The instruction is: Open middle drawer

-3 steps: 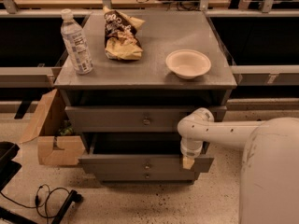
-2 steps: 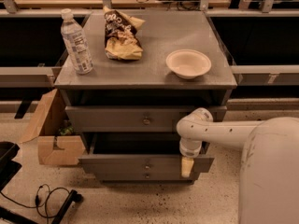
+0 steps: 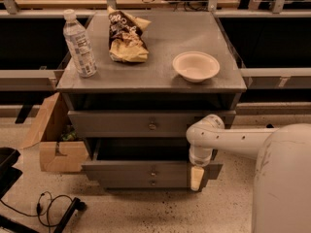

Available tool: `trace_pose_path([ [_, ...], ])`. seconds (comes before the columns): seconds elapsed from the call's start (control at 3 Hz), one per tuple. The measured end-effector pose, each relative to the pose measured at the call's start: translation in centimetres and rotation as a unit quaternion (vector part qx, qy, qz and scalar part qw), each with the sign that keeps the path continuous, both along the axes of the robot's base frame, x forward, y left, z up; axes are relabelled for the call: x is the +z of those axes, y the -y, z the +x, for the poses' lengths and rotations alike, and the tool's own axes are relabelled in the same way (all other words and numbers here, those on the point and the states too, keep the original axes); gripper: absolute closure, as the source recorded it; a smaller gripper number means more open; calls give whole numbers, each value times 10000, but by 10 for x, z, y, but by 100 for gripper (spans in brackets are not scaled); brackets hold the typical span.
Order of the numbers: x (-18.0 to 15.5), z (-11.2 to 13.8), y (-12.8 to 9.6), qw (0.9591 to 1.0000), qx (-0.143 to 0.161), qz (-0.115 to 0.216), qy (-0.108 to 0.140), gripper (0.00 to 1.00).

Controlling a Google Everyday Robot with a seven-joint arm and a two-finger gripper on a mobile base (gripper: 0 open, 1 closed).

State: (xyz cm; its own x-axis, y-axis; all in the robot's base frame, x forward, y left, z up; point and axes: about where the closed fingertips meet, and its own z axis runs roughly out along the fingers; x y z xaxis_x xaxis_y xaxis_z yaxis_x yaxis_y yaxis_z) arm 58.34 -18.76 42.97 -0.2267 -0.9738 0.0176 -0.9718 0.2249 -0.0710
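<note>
The grey cabinet has three drawers, one above the other. The middle drawer stands pulled out from the cabinet, with a dark gap above its front and a small round knob at its centre. My gripper hangs pointing down from the white arm. It sits at the right part of the middle drawer's front, well to the right of the knob. The top drawer is shut, and the bottom drawer shows just under the middle one.
On the cabinet top stand a water bottle, a chip bag and a white bowl. An open cardboard box sits on the floor at the left. Black cables lie at the front left. Shelving runs behind.
My gripper has barely moved at the right part of the middle drawer's front. The drawer stays pulled out about the same.
</note>
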Motion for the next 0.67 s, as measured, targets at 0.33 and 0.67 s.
trace_pose_path([
  [0.33,14,-32,5,10000,-59,31,-24,16],
  [0.67,18,-108,11,9983,89,-262,-506,39],
])
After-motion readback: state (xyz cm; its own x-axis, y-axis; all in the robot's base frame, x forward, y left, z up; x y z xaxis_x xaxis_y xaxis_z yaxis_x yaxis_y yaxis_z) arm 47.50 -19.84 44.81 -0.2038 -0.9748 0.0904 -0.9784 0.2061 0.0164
